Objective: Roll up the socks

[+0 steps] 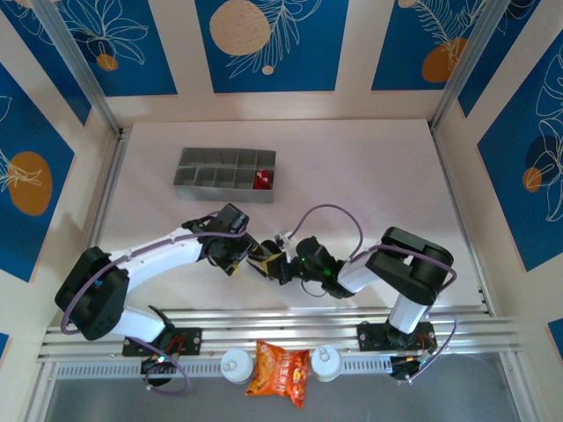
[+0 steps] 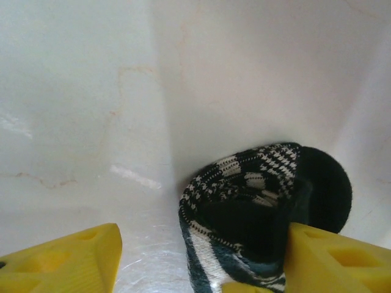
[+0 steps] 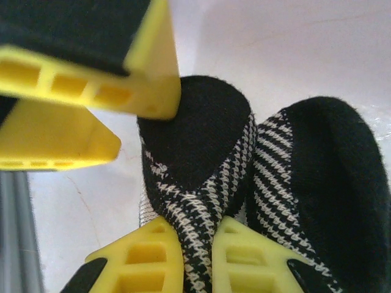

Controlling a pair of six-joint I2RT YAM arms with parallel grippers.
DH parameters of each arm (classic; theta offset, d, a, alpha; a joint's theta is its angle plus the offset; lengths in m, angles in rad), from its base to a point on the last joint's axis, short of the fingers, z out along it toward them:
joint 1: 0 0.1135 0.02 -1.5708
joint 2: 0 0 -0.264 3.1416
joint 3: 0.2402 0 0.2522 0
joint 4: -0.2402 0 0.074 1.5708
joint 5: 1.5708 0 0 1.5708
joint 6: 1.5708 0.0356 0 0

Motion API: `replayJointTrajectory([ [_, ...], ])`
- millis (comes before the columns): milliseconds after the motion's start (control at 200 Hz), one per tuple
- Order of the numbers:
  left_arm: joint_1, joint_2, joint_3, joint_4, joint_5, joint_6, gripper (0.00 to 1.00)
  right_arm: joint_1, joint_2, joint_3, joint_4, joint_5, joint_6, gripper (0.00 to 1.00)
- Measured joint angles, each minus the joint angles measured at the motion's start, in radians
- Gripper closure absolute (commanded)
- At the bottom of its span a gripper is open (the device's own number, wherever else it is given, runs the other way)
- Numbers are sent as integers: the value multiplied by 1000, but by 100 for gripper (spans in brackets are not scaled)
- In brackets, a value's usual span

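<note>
Black striped sock (image 3: pixel 201 140), loosely bundled, sits between two robot hands in the middle of the worktop (image 1: pixel 369 185).

Nearest, the right hand (image 3: pixel 197 227) pinches a thin fold of the sock, its fingers pressed together on the fabric. Just beyond, the left hand (image 2: pixel 203 244) is spread, with one finger touching the bundle. With only that narrow pinch holding it, the loose roll may spring open or slip free, and the left finger could snag the knit. Farther back, the red sock (image 1: pixel 262 180) lies in a compartment of the grey tray (image 1: pixel 198 171).
</note>
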Motion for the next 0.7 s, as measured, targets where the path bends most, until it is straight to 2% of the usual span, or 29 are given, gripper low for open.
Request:
replayJointTrajectory([
  [235,-25,-7,-52,128,-1,10,37,-108,80,51,21,-226,80,100],
  [465,-38,51,-69,225,-1,12,42,-193,125,101,-29,-406,130,100],
  [625,-38,125,-60,293,-4,11,50,-229,148,150,-95,-509,144,100],
  [700,-38,151,-36,274,-5,6,60,-235,152,166,-125,-533,146,100],
])
